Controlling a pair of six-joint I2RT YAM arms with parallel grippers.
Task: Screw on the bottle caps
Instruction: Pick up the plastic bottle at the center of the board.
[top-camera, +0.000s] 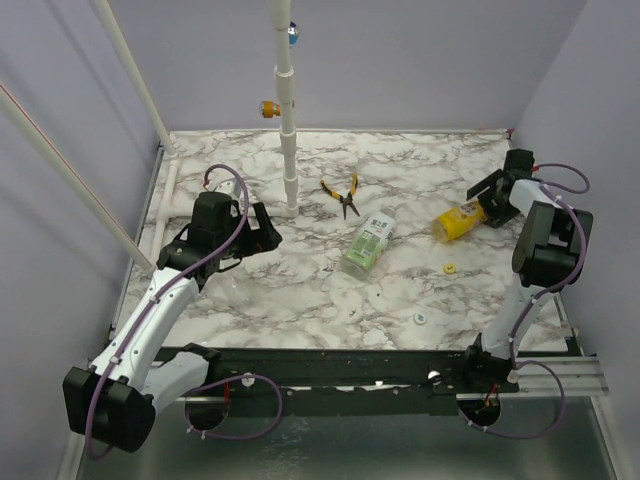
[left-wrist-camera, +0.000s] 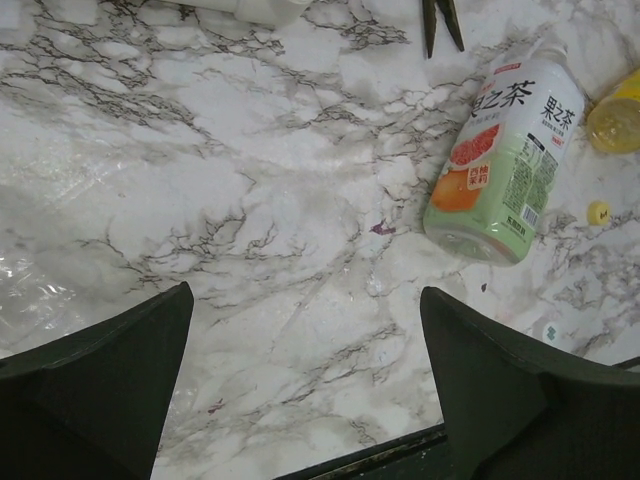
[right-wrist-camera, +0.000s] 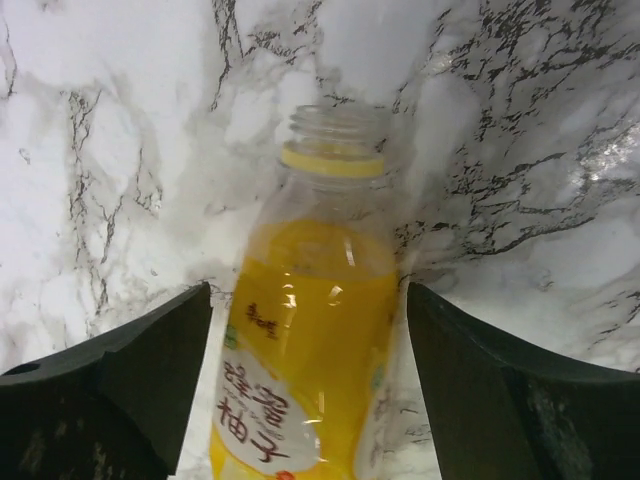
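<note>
My right claw (right-wrist-camera: 307, 290) hangs low over the marble table (right-wrist-camera: 120, 150) with its jaws spread, straddling the yellow bottle (right-wrist-camera: 310, 350). The bottle lies on its side between my two dark fingers (right-wrist-camera: 150, 380), running straight ahead. Its bare threaded neck points away from me, with a yellow ring below the threads and no cap on it. A thin strip of marble shows between each finger and the bottle's sides, so I am around it and not clenched on it.

My left claw (left-wrist-camera: 305, 295) is well apart from the right one, and it is released. Its jaws stand wide and hold nothing, with only veined marble between them. Ahead of this claw and off to its right lies the green-and-white labelled bottle (left-wrist-camera: 505, 160), also on its side, with its neck towards the far side. I cannot tell whether that neck carries a cap.

The yellow cap (left-wrist-camera: 598, 211) sits on the table just beyond that bottle's lower end, further to the right of my left claw. The whitish cap (top-camera: 420, 319) lies alone nearer the table's near edge. It is behind my right claw and apart from both bottles.

The yellow-handled pliers (top-camera: 343, 195) rest on the marble ahead of my left claw, past the labelled bottle's neck. Their tips just reach into the top of that wrist's view.
</note>
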